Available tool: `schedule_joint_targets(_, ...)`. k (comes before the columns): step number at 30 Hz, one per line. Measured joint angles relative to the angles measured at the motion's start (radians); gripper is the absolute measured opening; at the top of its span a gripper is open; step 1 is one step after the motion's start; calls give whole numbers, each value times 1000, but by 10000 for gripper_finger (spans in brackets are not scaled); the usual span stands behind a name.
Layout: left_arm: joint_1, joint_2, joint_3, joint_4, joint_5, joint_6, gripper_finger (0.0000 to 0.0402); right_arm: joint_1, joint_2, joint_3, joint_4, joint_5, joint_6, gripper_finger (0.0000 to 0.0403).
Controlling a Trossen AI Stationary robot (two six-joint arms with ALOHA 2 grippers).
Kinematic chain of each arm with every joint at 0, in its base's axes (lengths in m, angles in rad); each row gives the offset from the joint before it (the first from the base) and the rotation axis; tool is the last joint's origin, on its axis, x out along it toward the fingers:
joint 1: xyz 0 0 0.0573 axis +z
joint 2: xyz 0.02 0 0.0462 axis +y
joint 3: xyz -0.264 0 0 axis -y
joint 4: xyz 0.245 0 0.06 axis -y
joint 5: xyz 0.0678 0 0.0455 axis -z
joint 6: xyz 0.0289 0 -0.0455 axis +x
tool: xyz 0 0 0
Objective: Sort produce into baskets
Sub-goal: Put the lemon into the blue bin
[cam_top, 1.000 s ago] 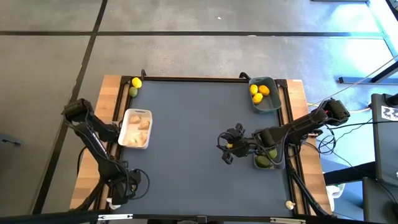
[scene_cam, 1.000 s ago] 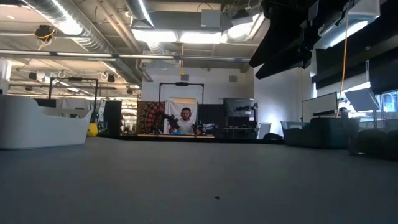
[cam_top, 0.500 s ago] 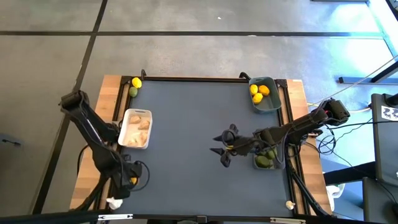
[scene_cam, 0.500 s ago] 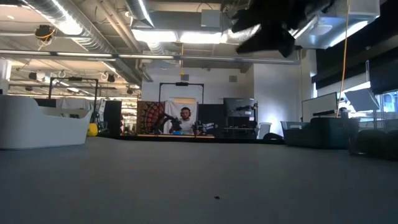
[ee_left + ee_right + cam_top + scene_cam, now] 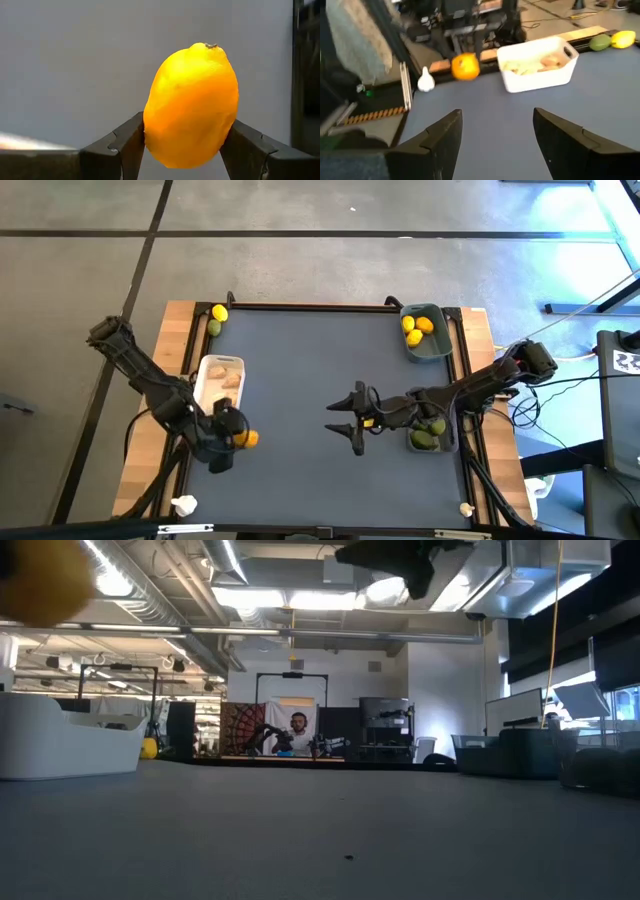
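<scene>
My left gripper is shut on a yellow-orange lemon above the mat's near left part, just near of the white basket, which holds tan lumps. The lemon shows as a blur high at the low view's left. My right gripper hangs open and empty over the mat's middle, left of the dark grey basket with limes. The blue-grey basket at the far right holds lemons. My left gripper pinches the lemon's two long sides between its two fingers. The fingers come slanting down from the table's left. The lemon is lifted clear of the mat, with its nubbed end pointing away from the gripper.
A loose lemon and lime lie on the mat at the far left corner. One garlic bulb lies on the mat at the near left, another at the near right. A person shows far behind the table.
My left gripper has risen from the near left corner and swung toward the table's right and far side, tipping less steeply down, with the lemon lifted clear. My right gripper has drifted toward the table's left and tipped up toward level, staying open.
</scene>
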Motion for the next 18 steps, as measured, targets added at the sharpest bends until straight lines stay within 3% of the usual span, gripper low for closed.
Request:
schedule_joint_targets(4,66,-1,-1,103,-67,131,213,-6,42,0,105,-47,-47,254)
schedule_joint_targets(13,284,3,-2,401,-78,463,213,-83,120,-1,207,-49,-151,341)
schedule_joint_targets(18,383,3,-2,578,-77,634,214,-123,127,-1,313,-168,-319,347)
